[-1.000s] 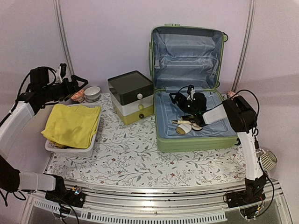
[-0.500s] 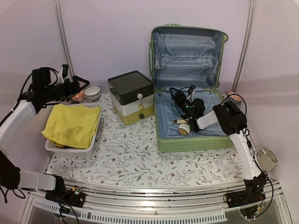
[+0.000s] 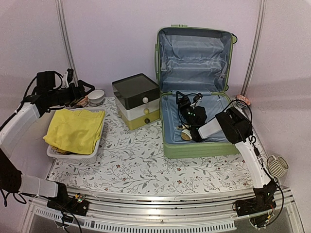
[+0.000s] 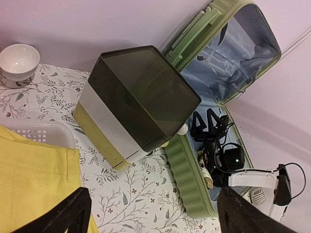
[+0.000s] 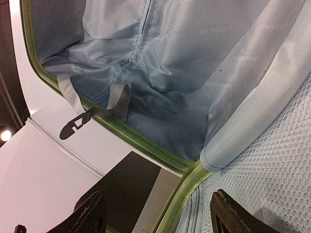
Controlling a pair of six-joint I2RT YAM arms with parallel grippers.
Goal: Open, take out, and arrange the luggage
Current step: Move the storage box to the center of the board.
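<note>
The light-green luggage [image 3: 199,148] lies open at the back right, its lid [image 3: 194,58] upright against the wall and pale blue lining showing. My right gripper [image 3: 190,103] is inside the base near its left wall, above a small cream-and-tan item [image 3: 186,134] on the lining. In the right wrist view the gripper [image 5: 160,216] is open and empty, facing the green rim [image 5: 146,141] and the lid lining. My left gripper [image 3: 80,90] hangs open and empty at the far left. The left wrist view looks between its fingertips [image 4: 58,218] toward the luggage [image 4: 192,174].
A dark-lidded white-and-yellow drawer box [image 3: 137,100] stands just left of the luggage. A white basket [image 3: 73,156] holding a yellow cloth [image 3: 77,130] sits at the left. A white bowl [image 3: 96,96] is behind it. A small patterned cup [image 3: 243,101] stands right of the luggage.
My right arm has risen slightly and turned its gripper in the luggage base, and the cream-and-tan item now lies a little further left. The left arm has barely shifted.
</note>
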